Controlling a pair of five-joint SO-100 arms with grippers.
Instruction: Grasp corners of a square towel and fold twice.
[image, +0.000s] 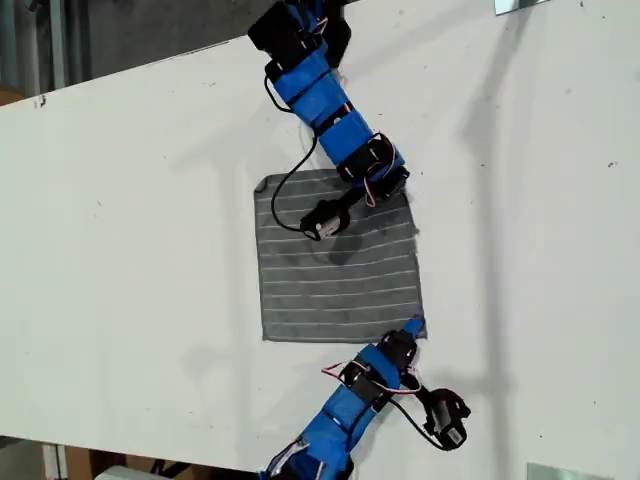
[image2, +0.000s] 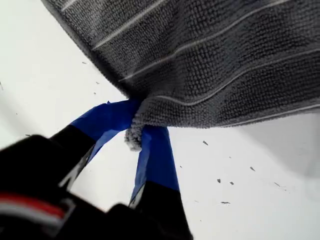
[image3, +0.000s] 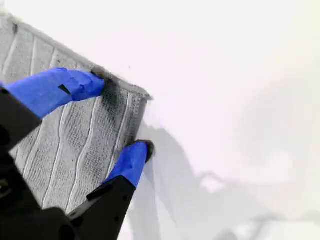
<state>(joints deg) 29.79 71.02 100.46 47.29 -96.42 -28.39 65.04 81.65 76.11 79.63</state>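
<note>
Two blue arms over one grey towel (image: 338, 262), spread flat and unfolded on the white table (image: 130, 220) in the exterior view. Landmark: the towel itself. One arm down from the exterior view's top, wrist over the towel's upper right corner (image: 405, 196); the other up from the bottom edge, tip at the towel's lower right corner (image: 417, 326). No fold made so far.

First wrist view: first gripper (image2: 135, 137) pinched shut on a corner (image2: 132, 139) of the towel, a nub of hem bunched between the two blue fingers (image2: 156, 155). Cloth lifted a little off the table beyond the pinch, stripes running away across it. Most likely the upper arm of the exterior view, going by the corner under its wrist, though not beyond doubt.

Second wrist view: second gripper (image3: 122, 117) spread wide, straddling another corner (image3: 142, 95); one finger (image3: 75, 85) pressed on top of the cloth near the hem, the other at the towel's edge on the table. Nothing clamped yet.

Handling, as a judgement: soft, light, limp terry; certain to sag and drape once lifted, no risk of breakage. Loops grippy enough, but a shallow bite on the hem liable to slip. Best hold right at the hemmed corners, thick and doubled, both corners on the same side of the towel, raised evenly to carry that edge across.
</note>
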